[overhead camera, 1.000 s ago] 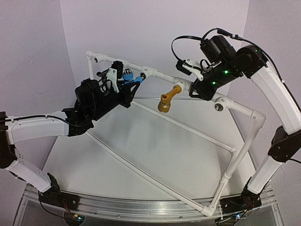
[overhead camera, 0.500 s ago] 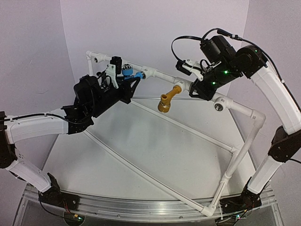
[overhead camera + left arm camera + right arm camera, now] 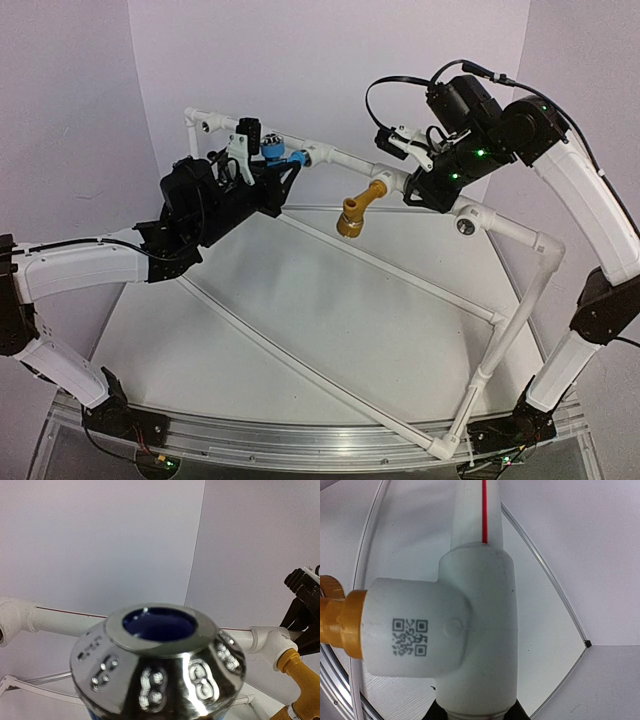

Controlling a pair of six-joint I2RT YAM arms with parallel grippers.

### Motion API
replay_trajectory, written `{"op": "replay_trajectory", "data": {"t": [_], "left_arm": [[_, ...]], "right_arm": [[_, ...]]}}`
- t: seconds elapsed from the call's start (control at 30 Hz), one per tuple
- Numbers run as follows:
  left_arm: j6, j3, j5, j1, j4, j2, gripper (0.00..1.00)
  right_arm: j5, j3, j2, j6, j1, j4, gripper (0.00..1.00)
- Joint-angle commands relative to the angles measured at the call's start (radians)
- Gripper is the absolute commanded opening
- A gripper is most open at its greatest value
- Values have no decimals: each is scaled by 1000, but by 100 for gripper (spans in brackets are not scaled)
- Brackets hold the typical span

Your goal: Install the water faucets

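Note:
My left gripper (image 3: pixel 262 170) is shut on the bright blue faucet (image 3: pixel 272 152) and holds it up against the back rail of the white pipe frame (image 3: pixel 345 162). The faucet's blue end points at a tee socket (image 3: pixel 318 155). In the left wrist view its chrome knob (image 3: pixel 157 665) fills the bottom and hides my fingers. The mustard-yellow faucet (image 3: pixel 358 210) sticks out of a second tee (image 3: pixel 470 645). My right gripper (image 3: pixel 418 187) is shut on that tee, and its dark fingers (image 3: pixel 440 714) show at the tee's base. The black faucet is out of view.
The pipe frame runs along the back and down the right side to a corner elbow (image 3: pixel 445 445). An open socket (image 3: pixel 465 227) faces out on the right part of its back rail. Thin rails (image 3: pixel 300 365) cross the white tabletop. White walls stand close behind.
My left gripper has lifted the blue faucet a little up and right, so its blue end is nearer the tee socket. The right arm and the yellow faucet have not moved.

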Motion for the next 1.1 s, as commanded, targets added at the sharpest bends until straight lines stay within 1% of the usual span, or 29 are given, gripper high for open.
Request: {"op": "replay_trajectory", "data": {"t": [0.0, 0.23, 0.33, 0.47, 0.63, 0.8, 0.93, 1.07], "left_arm": [[-30, -20, -4, 14, 30, 2, 0], [-42, -65, -17, 17, 63, 1, 0], [-43, -52, -13, 18, 58, 3, 0], [-66, 16, -4, 18, -15, 12, 0], [-148, 92, 2, 18, -113, 20, 0], [-207, 141, 18, 18, -167, 46, 0], [-213, 132, 35, 18, -153, 66, 0], [-221, 53, 20, 18, -43, 69, 0]], "right_arm": [[-40, -13, 3, -10, 8, 14, 24], [-48, -5, 6, -5, 8, 16, 20], [-55, -12, 3, -8, 8, 15, 17], [-61, -26, 0, -30, 8, 16, 13], [-52, -45, -5, -62, 8, 25, 6], [-38, -59, -14, -85, 9, 41, 1], [-38, -63, -17, -84, 9, 46, 0], [-38, -63, -20, -74, 8, 52, 0]]}}
